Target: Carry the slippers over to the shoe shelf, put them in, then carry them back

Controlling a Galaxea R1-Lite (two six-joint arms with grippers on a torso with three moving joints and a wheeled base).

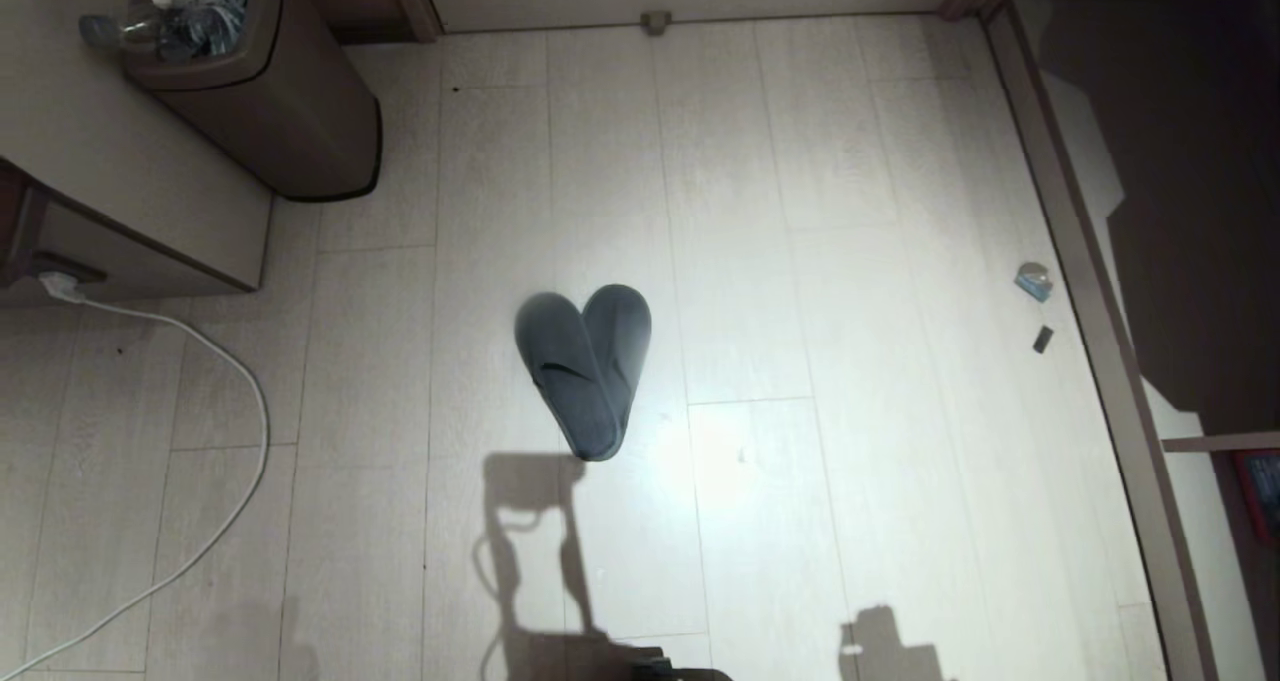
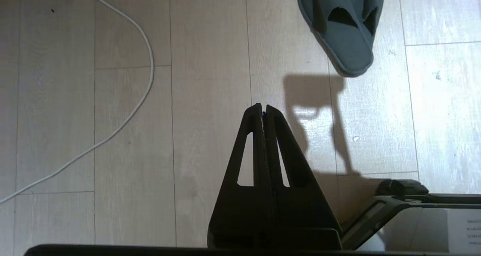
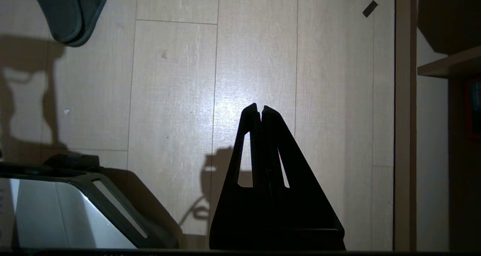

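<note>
Slippers: the slippers point(image 1: 585, 366) lie on the floor point(image 1: 880, 261), the landmark for all that follows; toes spread apart and away from the robot, heels overlapping toward it, so the pair forms a heart shape.
Why so placed: heels stacked together likely let one gripper pinch both slippers at once; this is a judgement, not something shown.
Left gripper: the left gripper point(image 2: 263, 107) hangs above bare floor, on the robot's side of the slippers and toward the cable, fingers pressed together, holding nothing.
Right gripper: the right gripper point(image 3: 259, 107) hangs above bare floor on the other side of the slippers, well apart from them, fingers together, empty.
Why so held: both arms look parked, probably because the work with the slippers is about done.
Task stage: slippers already carried and set back down; the job is about done.
Floor: pale wood-look planks, with a bright glare patch just beside the slippers' heels.
Cable: a white cable point(image 1: 250, 401) loops across the floor, well left of the slippers.
Bin: a brown bin point(image 1: 290, 121) stands beyond the slippers, to the left.
Scraps: two small scraps point(image 1: 1035, 296) lie far right of the slippers.
Shelf: a taupe unit edge point(image 1: 1090, 301) runs along the right, past the scraps; its cubby is visible beyond the edge, at the lower right.
</note>
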